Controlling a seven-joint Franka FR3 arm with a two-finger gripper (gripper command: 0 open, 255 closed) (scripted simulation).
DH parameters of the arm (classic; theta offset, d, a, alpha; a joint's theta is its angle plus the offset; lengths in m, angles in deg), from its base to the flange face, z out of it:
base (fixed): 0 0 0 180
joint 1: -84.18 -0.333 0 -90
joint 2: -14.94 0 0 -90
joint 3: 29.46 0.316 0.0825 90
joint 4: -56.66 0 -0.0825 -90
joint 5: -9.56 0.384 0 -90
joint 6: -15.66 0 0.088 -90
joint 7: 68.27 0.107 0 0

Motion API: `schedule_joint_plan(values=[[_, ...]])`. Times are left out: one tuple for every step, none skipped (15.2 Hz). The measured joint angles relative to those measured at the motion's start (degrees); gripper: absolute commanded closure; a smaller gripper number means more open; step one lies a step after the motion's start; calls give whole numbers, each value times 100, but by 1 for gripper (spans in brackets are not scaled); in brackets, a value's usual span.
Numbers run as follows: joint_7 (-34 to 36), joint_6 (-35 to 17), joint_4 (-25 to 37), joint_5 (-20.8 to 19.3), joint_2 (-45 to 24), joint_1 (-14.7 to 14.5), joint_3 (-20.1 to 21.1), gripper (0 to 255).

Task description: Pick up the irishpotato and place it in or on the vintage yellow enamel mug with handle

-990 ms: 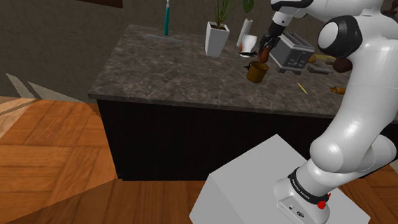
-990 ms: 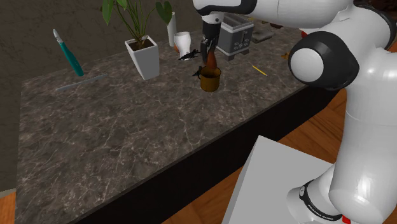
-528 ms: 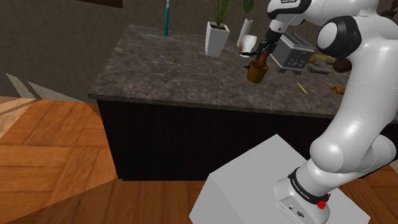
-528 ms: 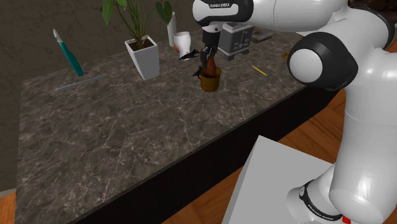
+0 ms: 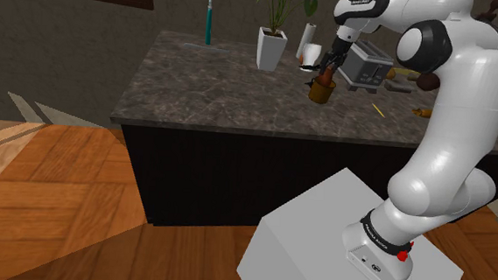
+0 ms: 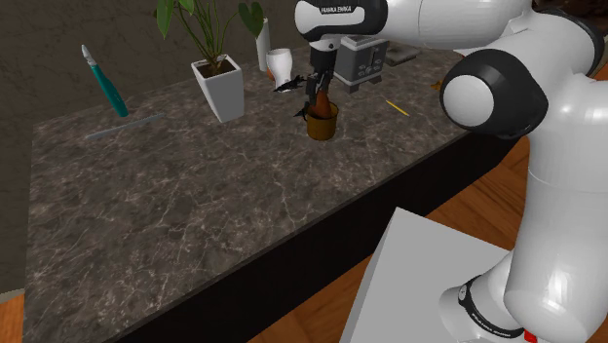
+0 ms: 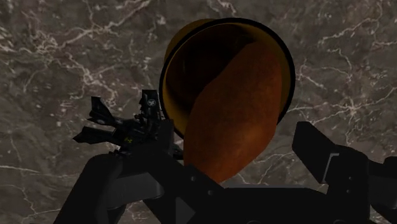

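On the dark marbled counter (image 6: 195,205) stands the mug (image 6: 323,125), brownish yellow with a dark rim, and the potato (image 7: 235,121) is inside it. The potato is reddish brown and long; it stands on end in the mug, tilted, with its upper part rising above the rim toward the hand. Directly above it hangs the black gripper (image 6: 319,84), pointing down. In the wrist view its 2 fingers stand wide apart on both sides of the potato: 1 finger is clearly apart from it, with counter showing between them, and the other is just beside it, so the potato is not clasped. Just beside the mug, on the shoulder view's left, lies a small black object (image 7: 105,122) with thin spikes. Farther back on the counter are a white cup (image 6: 280,65), a white planter (image 6: 221,90) with a green plant, and a grey toaster (image 6: 359,57). A teal pen-like thing (image 6: 105,83) stands tilted, well apart from the mug.
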Motion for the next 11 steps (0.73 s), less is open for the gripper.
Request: schedule_joint_plan(values=[[0, 0, 0, 0, 0, 0, 0, 0], [0, 0, 0, 0, 0, 0, 0, 0], [0, 0, 0, 0, 0, 0, 0, 0], [0, 0, 0, 0, 0, 0, 0, 0], [-3, 99, 100, -3, 0, 18, -5, 0], [4, 208, 197, -9, 14, 28, -11, 0], [14, 386, 390, -13, 3, 51, -16, 0], [12, 567, 602, -10, -27, 84, -21, 0], [34, 631, 648, -17, -7, 75, -21, 0], [38, 668, 670, -21, 6, 75, -22, 0], [41, 690, 693, -21, 5, 76, -22, 0]])
